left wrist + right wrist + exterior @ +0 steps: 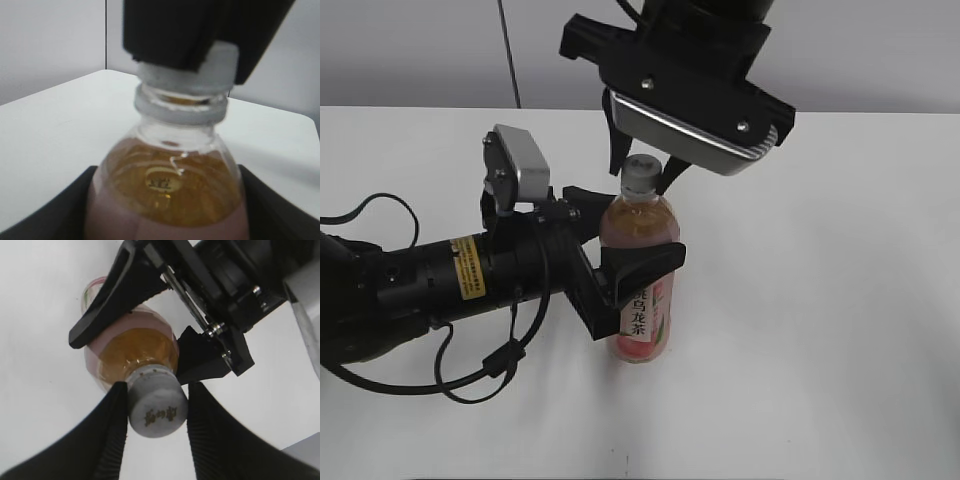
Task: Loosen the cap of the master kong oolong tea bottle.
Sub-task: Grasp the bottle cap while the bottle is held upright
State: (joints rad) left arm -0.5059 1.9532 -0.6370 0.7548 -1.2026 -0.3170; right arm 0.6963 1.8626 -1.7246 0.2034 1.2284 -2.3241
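The cap (157, 409) sits pinched between the right gripper (156, 432)'s two ribbed fingers, pressed on both sides. Below it, the master kong oolong tea bottle (640, 290) stands upright near the middle of the white table (840, 300), its body clamped by the left gripper (625, 240); contact there looks firm, though partly hidden.

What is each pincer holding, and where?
Left pincer clamps the clear plastic amber-tea bottle around its body; right pincer is shut on its small white ribbed cap, by the sides.
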